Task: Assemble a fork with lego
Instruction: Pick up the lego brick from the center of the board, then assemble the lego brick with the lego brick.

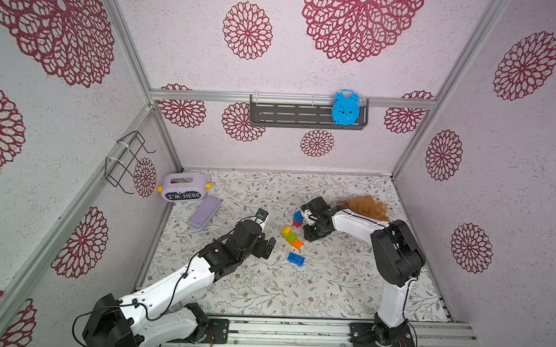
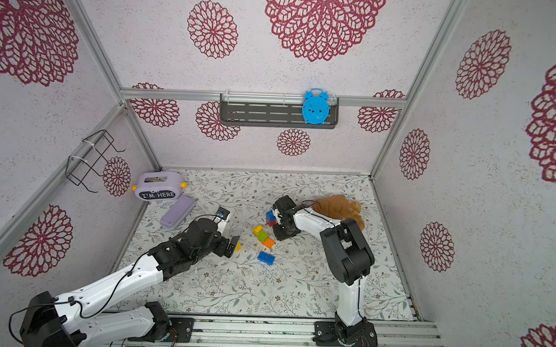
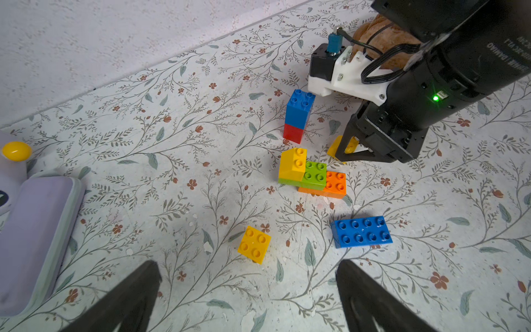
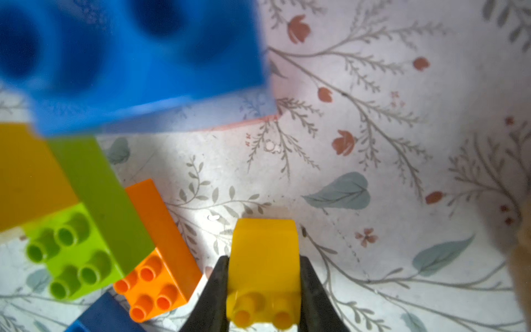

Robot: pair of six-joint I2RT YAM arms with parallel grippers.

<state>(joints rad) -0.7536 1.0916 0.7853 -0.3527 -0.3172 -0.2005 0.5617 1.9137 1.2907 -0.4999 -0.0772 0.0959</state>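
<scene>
right end effector [image 4: 263, 290] is pinching a small yellow plastic lego brick [image 4: 264, 247], likely a prong for the half-built yellow-green-orange fork crosspiece [image 1: 292, 236] sitting just left of it, while left end effector [image 3: 247, 293] gapes wide, empty

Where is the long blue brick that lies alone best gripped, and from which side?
I would take the long blue brick from above, jaws across its short width, pressing the two long smooth side walls. It lies flat, studs up, with nothing touching it, so both walls look free.
</scene>
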